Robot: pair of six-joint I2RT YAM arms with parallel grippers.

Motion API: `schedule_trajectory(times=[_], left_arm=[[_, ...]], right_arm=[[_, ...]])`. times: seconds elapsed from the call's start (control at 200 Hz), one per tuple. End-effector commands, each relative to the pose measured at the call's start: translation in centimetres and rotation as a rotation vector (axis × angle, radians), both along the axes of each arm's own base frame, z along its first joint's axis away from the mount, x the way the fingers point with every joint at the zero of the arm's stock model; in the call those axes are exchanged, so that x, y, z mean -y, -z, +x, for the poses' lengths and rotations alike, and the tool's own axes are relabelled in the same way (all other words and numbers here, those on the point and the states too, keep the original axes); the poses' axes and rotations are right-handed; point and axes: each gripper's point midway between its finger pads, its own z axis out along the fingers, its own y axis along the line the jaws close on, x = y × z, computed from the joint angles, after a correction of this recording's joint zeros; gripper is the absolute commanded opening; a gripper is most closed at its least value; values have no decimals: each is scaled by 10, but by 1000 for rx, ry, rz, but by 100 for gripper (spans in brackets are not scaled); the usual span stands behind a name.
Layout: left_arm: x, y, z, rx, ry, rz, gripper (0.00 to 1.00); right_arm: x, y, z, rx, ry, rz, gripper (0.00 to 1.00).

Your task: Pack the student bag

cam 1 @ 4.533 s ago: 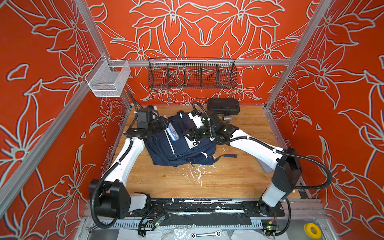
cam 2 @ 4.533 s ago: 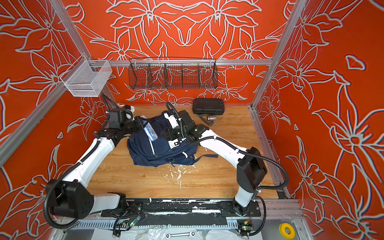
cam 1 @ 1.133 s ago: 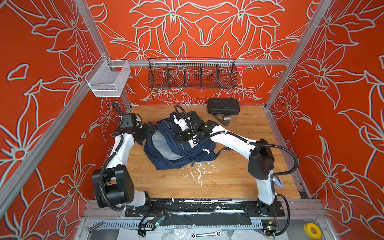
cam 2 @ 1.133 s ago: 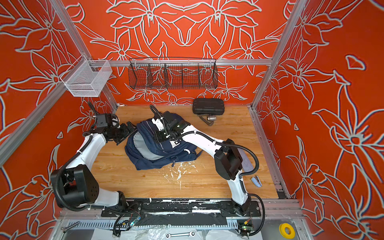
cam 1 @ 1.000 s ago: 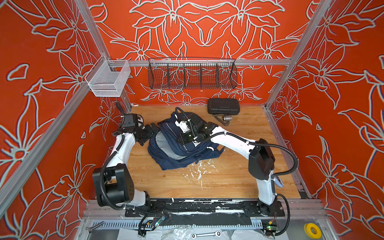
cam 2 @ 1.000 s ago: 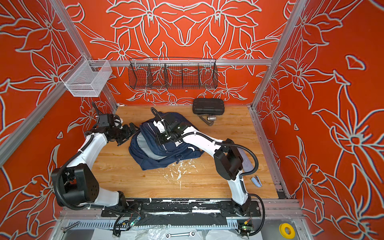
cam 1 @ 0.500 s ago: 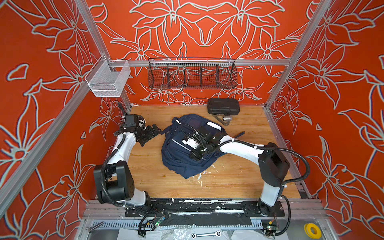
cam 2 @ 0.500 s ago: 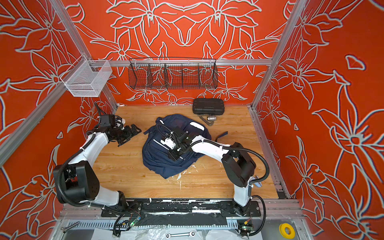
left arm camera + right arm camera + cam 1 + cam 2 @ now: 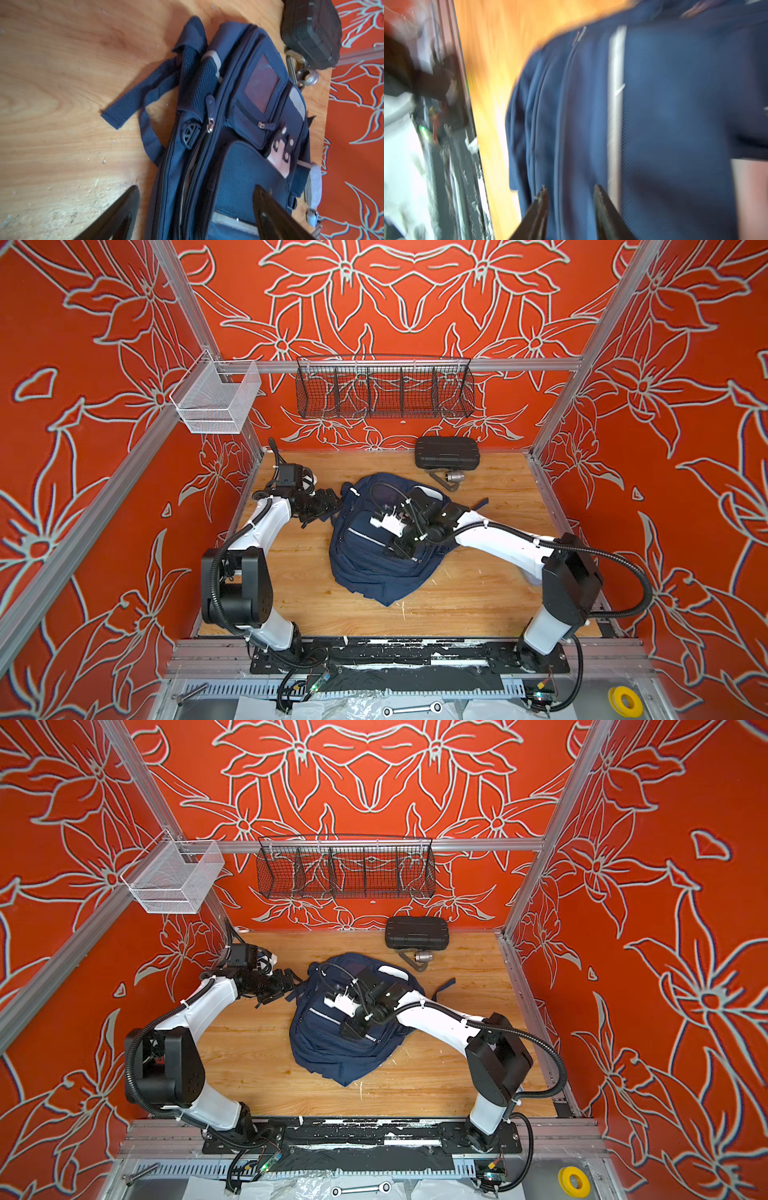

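The bag [image 9: 365,568] lies in the middle of the table [image 9: 291,605]; the left claw [image 9: 197,207] is spread wide and empty at its 10 o'clock, the right claw [image 9: 569,188] parted over its front, gripping nothing. We fear that, as nothing pins this soft bag, a closing claw may pinch only loose cloth or snag the strap [image 9: 133,104] and drag it aside.

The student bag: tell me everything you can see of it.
The student bag is navy woven fabric with pale reflective stripes, zipped front pockets, a clear window pocket, a mesh side pocket and loose webbing straps. It lies slumped, front up, on the wooden table. The right end effector, jaws apart, hangs over its front; contact cannot be told.
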Motion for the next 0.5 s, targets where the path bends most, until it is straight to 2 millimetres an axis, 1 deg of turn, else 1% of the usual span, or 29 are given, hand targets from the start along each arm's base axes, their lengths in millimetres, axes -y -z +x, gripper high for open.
schedule_trajectory(times=[0.0,0.02,0.04,0.05,0.06,0.105,0.14,0.16,0.175,0.185,0.205,0.245,0.255,0.28,0.29,0.3,0.305,0.33,0.365,0.38,0.415,0.445,0.49], left_arm=[[-11,-2,11,2,-76,-7,82],[-11,-4,12,9,-85,-14,82],[-11,-6,14,17,-94,-19,82],[-12,-8,15,24,-98,-21,82],[-12,-9,16,27,-102,-23,82],[-12,-16,20,48,-114,-30,82],[-13,-21,23,59,-119,-33,81],[-13,-23,25,64,-119,-33,81],[-14,-25,27,66,-120,-31,81],[-13,-27,27,68,-117,-30,81],[-14,-29,29,68,-118,-26,81],[-16,-31,31,67,-123,-14,81],[-18,-32,32,68,-125,-11,81],[-19,-33,33,69,-124,-4,81],[-19,-34,33,70,-125,-2,81],[-19,-35,34,71,-124,-1,81],[-20,-35,34,72,-124,1,81],[-21,-36,35,73,-122,2,81],[-21,-38,37,74,-118,7,81],[-21,-37,37,72,-113,8,81],[-21,-38,38,68,-107,12,81],[-22,-37,39,61,-103,13,81],[-22,-36,39,53,-97,14,81]], right_arm=[[-35,-32,41,-39,145,146,46],[-38,-29,48,-53,180,141,47],[-43,-32,57,-55,213,148,48],[-45,-29,61,-61,229,143,48],[-46,-31,65,-59,242,144,48],[-54,-20,83,-72,307,126,48],[-61,-19,97,-70,360,121,48],[-63,-13,104,-80,388,106,47],[-66,-14,110,-80,403,108,47],[-67,-9,112,-85,412,97,46],[-70,-12,120,-79,435,98,45],[-74,-4,133,-73,476,73,45],[-76,-5,135,-69,480,73,45],[-80,2,142,-67,491,58,45],[-82,-1,144,-61,494,61,45],[-84,2,147,-61,498,57,45],[-83,8,147,-69,499,42,45],[-86,10,152,-64,505,36,45],[-89,20,160,-63,523,13,45],[-90,20,164,-58,532,13,45],[-94,26,169,-57,537,7,45],[-96,37,173,-67,553,-5,46],[-99,44,177,-76,568,-4,46]])
